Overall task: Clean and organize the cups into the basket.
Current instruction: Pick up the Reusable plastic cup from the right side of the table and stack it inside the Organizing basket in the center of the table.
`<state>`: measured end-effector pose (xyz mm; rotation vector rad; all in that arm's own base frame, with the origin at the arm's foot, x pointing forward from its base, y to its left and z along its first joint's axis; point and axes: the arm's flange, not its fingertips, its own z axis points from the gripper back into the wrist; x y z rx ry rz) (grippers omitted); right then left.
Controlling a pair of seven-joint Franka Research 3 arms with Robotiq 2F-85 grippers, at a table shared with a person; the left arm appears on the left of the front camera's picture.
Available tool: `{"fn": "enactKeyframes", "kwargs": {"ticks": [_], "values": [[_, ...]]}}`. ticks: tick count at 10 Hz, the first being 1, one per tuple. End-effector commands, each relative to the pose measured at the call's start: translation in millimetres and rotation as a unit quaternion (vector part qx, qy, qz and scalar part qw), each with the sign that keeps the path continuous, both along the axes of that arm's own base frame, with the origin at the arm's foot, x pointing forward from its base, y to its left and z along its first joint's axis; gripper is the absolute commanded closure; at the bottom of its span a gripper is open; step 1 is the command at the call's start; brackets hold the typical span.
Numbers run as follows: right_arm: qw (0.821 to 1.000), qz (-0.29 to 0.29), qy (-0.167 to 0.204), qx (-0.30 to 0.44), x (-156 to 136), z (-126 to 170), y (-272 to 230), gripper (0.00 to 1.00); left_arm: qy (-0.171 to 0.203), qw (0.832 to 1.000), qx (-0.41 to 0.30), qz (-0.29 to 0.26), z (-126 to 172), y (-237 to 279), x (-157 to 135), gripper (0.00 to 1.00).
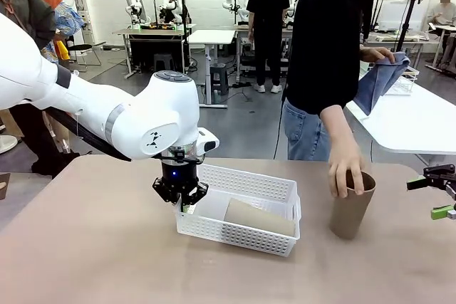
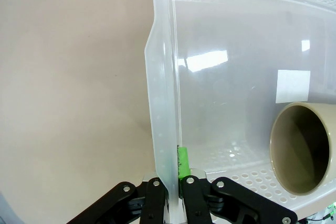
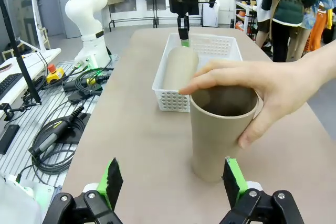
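1. Tan tabletop [image 1: 92,261] fills the near part of the front view. Behind it is a workshop with other benches, and a white side table [image 1: 420,126] stands at the far right.
2. At the left, the white left arm reaches down over the table. Its left gripper [image 1: 182,203] points straight down at the left end of the basket [image 1: 246,176].
3. The left wrist view shows the left gripper [image 2: 172,184] pressed onto the basket's [image 2: 160,103] thin end wall. One finger is outside and a green pad [image 2: 182,163] is inside, so it pinches that wall.
4. The basket, white with perforated sides, sits flat on the table near the middle.
5. A lying tan cup [image 1: 258,217] rests on its side on the basket floor, close to the near wall. The left wrist view looks into the open mouth of this lying tan cup [image 2: 302,148].
6. To the right of the basket and apart from it, an upright tan cup [image 1: 350,215] stands on the table, mouth up.
7. A person's hand [image 1: 345,172] grips its rim from above, with fingers curled over the edge.
8. The person's other hand holds a blue cloth [image 1: 381,80] over the white side table.
9. At the far right edge, the right gripper [image 1: 433,197] hovers above the table with its jaws spread wide and nothing in them. In its own view, the upright tan cup [image 3: 220,135] stands just ahead of the gripper, held by the person's hand.
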<state>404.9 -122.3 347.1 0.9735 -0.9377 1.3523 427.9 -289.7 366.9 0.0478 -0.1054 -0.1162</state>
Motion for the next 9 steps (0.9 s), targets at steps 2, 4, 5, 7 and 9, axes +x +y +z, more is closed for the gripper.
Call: {"fn": "enactKeyframes", "kwargs": {"ticks": [2, 4, 5, 7, 9], "values": [[1.0, 0.002, -0.001, 0.0, 2, 1, 1, 0.0, -0.004, 1.0, -0.003, -0.004, 1, 1, -2, 1.0], [1.0, 0.002, -0.001, 0.0, 2, 1, 1, 0.0, -0.004, 1.0, -0.003, -0.004, 1, 1, -2, 1.0], [1.0, 0.002, -0.001, 0.0, 2, 1, 1, 0.0, -0.004, 1.0, -0.003, -0.004, 1, 1, -2, 1.0], [1.0, 0.002, -0.001, 0.0, 2, 1, 1, 0.0, -0.004, 1.0, -0.003, -0.004, 1, 1, -2, 1.0], [1.0, -0.011, -0.017, 0.018, 12, -7, 4, 0.0, -0.004, 1.0, -0.003, -0.004, 1, 1, -2, 1.0]]}}
